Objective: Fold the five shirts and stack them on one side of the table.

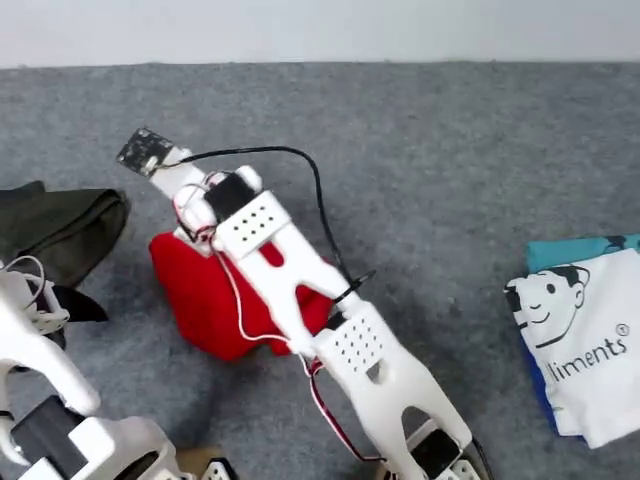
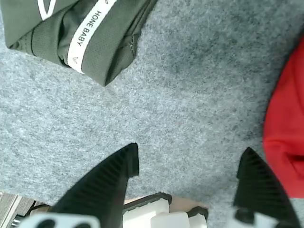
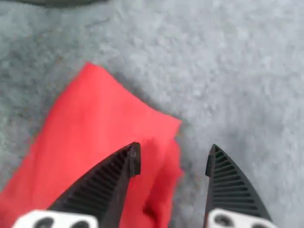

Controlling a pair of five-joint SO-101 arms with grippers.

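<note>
Grey, felt-like covering runs across the whole surface (image 1: 430, 150) up to a pale wall (image 1: 320, 30) at the back. From the high view I get the overall layout: a dark olive shirt (image 1: 55, 230) folded at the left edge, a red shirt (image 1: 205, 300) lying in a rumpled heap left of centre, and, well apart at the right edge, a white shirt (image 1: 590, 340) with a cartoon face resting on top of a teal shirt (image 1: 560, 252). That same view has the white right arm (image 1: 330, 320) stretched from the near edge across the red shirt, with a black cable (image 1: 315, 190) looping beside it. My right wrist view gives me what the arm covers from above: the right tool (image 3: 174, 147) is released, its jaws spread, one finger (image 3: 109, 175) over a corner of the red cloth and the other over bare grey just beside that edge; I cannot tell whether it touches the fabric. My left wrist view has the left tool (image 2: 190, 151) spread wide as well, holding nothing, above bare grey between the olive shirt and the rim of the red one. It also brings out a white printed band (image 2: 88, 35) across the olive shirt's fold.
</note>
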